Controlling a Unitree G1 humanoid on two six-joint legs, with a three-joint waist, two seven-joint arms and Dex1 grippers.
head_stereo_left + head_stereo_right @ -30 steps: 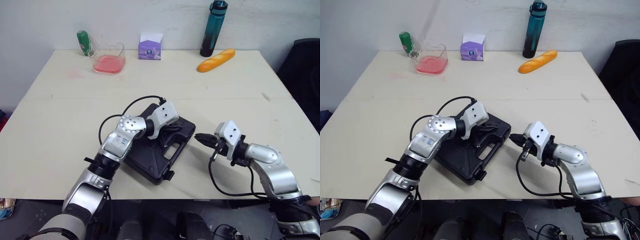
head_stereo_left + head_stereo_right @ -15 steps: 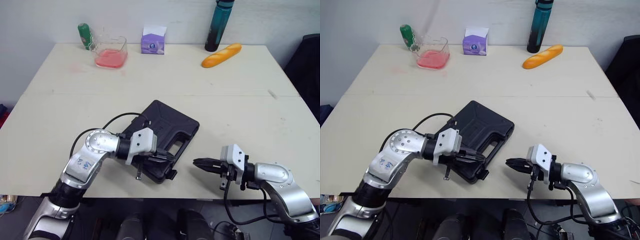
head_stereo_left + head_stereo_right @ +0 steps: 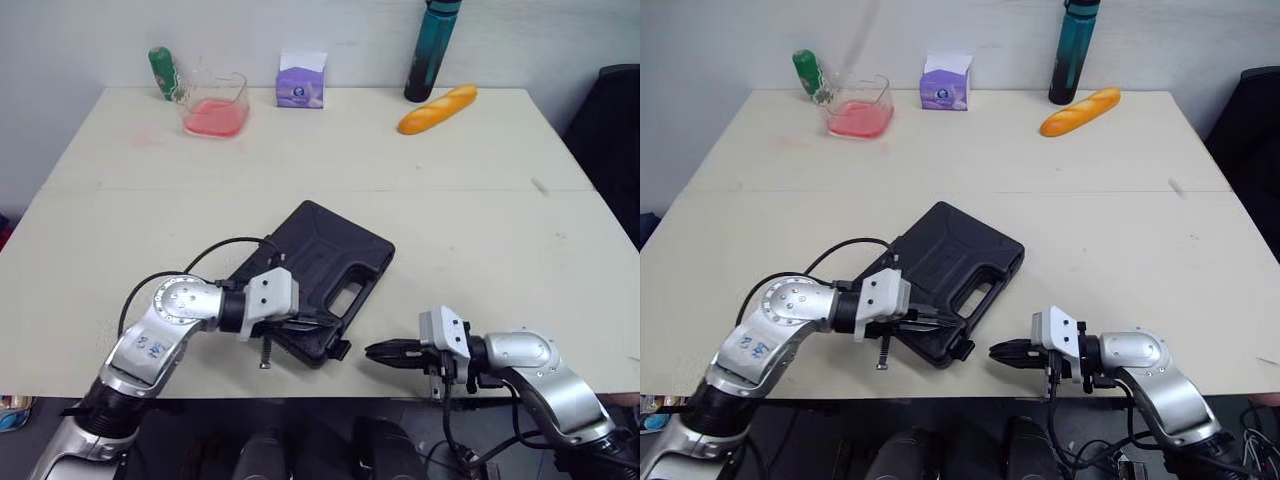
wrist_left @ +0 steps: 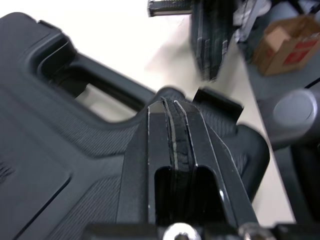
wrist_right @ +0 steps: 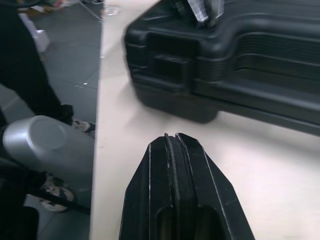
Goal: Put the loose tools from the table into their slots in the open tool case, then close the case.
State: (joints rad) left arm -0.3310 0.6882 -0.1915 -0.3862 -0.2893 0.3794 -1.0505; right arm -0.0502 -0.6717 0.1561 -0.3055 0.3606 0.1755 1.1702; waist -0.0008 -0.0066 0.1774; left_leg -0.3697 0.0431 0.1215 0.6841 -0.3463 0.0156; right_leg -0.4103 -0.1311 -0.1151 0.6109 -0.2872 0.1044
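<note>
As it lies shut, tool case (image 3: 322, 252) axis diag | handle (image 3: 353, 297) twd near-right

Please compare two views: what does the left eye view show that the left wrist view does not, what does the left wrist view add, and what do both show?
The left eye view adds the far side of the table: a green bottle, a clear container with pink contents, a purple tissue box, a teal bottle and a bread loaf. The left wrist view adds a cardboard box on the floor past the table edge. Both show the closed black tool case, the left gripper, shut, over its near end, and the right gripper beside it.
</note>
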